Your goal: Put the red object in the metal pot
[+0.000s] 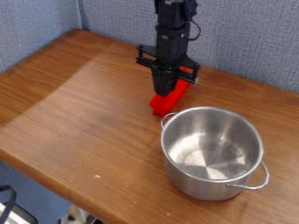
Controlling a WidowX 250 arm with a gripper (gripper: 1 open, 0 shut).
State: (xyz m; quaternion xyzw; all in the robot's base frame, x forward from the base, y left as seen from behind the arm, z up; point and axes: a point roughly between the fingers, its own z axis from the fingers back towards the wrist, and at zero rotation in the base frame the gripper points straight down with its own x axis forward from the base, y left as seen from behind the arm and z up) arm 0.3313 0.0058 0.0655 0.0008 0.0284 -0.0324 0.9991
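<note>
The red object (162, 103) is a bright red bar lying at an angle on the wooden table, just beyond the left rim of the metal pot (194, 185). My gripper (166, 87) points straight down over the bar's upper end, and its dark fingers are pressed together on it. The bar's lower end sticks out below the fingers toward the pot's near handle. The shiny round pot stands upright with nothing inside it.
The wooden table (82, 96) stretches out to the left and front, and its front edge runs diagonally at the lower left. A blue-grey partition (47, 22) stands behind the table. The arm rises from the gripper toward the top of the view.
</note>
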